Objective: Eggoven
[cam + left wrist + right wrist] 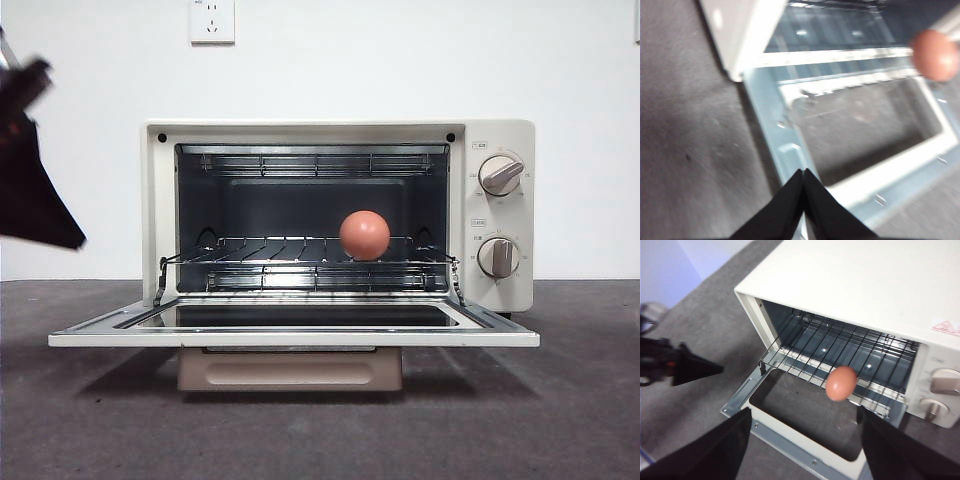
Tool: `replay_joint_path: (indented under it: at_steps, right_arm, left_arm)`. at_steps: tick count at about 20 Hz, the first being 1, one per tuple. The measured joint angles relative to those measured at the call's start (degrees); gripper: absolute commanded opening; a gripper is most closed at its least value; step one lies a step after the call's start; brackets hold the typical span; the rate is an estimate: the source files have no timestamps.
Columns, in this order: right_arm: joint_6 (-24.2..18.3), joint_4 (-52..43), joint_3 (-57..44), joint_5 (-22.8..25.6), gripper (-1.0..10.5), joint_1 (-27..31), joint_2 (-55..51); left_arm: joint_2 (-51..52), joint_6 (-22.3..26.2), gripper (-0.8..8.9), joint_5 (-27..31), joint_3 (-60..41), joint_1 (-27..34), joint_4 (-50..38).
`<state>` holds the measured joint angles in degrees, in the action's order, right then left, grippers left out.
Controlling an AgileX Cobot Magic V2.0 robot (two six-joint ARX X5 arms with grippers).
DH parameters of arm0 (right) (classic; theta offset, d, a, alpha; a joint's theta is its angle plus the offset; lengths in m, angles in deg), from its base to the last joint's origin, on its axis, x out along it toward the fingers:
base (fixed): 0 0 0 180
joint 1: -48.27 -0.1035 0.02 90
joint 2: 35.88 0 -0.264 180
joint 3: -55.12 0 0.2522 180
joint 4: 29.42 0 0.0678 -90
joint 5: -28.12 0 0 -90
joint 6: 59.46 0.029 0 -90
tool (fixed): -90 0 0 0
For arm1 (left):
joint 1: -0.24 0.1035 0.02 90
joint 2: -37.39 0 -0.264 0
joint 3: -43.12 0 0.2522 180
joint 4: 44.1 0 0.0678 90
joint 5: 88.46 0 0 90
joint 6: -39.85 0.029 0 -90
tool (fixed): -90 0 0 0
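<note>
The cream toaster oven [500, 140] stands in the middle of the table with its glass door [290, 338] folded down flat. The reddish-brown egg [364, 235] rests on the wire rack [280, 265] inside, right of centre. It also shows in the right wrist view [841, 383] and, blurred, in the left wrist view [935, 55]. My left gripper [802, 172] is shut and empty, above the door's left front corner; in the front view it is the dark shape [40, 190] at the left edge. My right gripper [804, 412] is open and empty, high in front of the door.
The oven's two round knobs [500, 175] are on its right panel. A pinkish door handle [290, 370] sits under the door. The dark grey tabletop [560, 420] runs around the oven. A white wall with a socket [212, 20] is behind.
</note>
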<state>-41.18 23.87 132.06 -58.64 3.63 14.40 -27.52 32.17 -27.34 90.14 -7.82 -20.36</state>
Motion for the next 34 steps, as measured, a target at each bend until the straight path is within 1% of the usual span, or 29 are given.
replay_joint_path:
  at_steps: [2, 7, 8, 10, 14, 18, 20, 22, 24, 28, 30, 32, 34]
  right_arm:
    - [0.04, 2.34, 0.00, 0.04, 3.4, 0.00, -3.65]
    - [0.15, 6.01, 0.00, 3.08, 3.4, 0.00, -9.79]
    - [0.15, 6.56, 0.00, 3.98, 3.4, 0.00, -10.47]
    - [0.17, 6.80, 0.00, 4.63, 3.4, 0.00, -11.21]
    - [0.17, 7.41, 0.00, 5.99, 3.4, 0.00, -11.37]
    - [0.17, 7.58, 0.00, 5.99, 3.4, 0.00, -11.37]
    - [0.17, 7.61, 0.00, 5.99, 3.4, 0.00, -11.37]
    - [0.20, 7.63, 0.00, 5.99, 3.4, 0.00, -11.37]
    - [0.22, 7.93, 0.00, 5.97, 3.4, 0.00, -11.37]
    - [0.50, 9.29, 0.00, 5.99, 3.4, 0.00, -11.37]
    - [0.63, 9.38, 0.00, 5.99, 3.4, 0.00, -11.37]
    - [0.66, 9.99, 0.00, 5.97, 3.4, 0.00, -11.37]
    - [0.63, 11.10, 0.00, 5.97, 3.4, 0.00, -11.37]
  left_arm:
    - [-5.60, -0.74, 0.06, 0.00, 0.00, 0.50, -3.93]
    - [-17.46, -1.95, 0.06, 0.00, 0.00, 1.03, -10.60]
    - [-19.37, -2.12, 0.06, -0.37, 0.00, 1.01, -11.26]
    - [-22.14, -2.27, 0.06, -2.84, 0.00, 0.70, -12.76]
    - [-25.16, -3.04, 0.06, -8.39, 0.00, 0.13, -15.04]
    - [-25.59, -3.93, 0.06, -11.34, -0.04, 0.46, -14.95]
    - [-25.59, -5.29, 0.06, -13.35, -0.37, 0.92, -16.20]
    - [-25.86, -8.07, 0.06, -16.06, -0.57, 1.68, -19.82]
    - [-25.92, -12.33, 0.06, -18.18, -0.57, 2.60, -25.83]
    - [-25.90, -22.40, 0.06, -20.94, -0.42, 3.15, -42.01]
    - [-25.88, -26.82, 0.06, -21.18, -0.02, 3.34, -48.00]
    - [-25.86, -30.73, 0.07, -21.03, 0.39, 3.56, -52.26]
    - [-25.24, -32.63, 0.07, -21.03, 0.44, 3.58, -52.17]
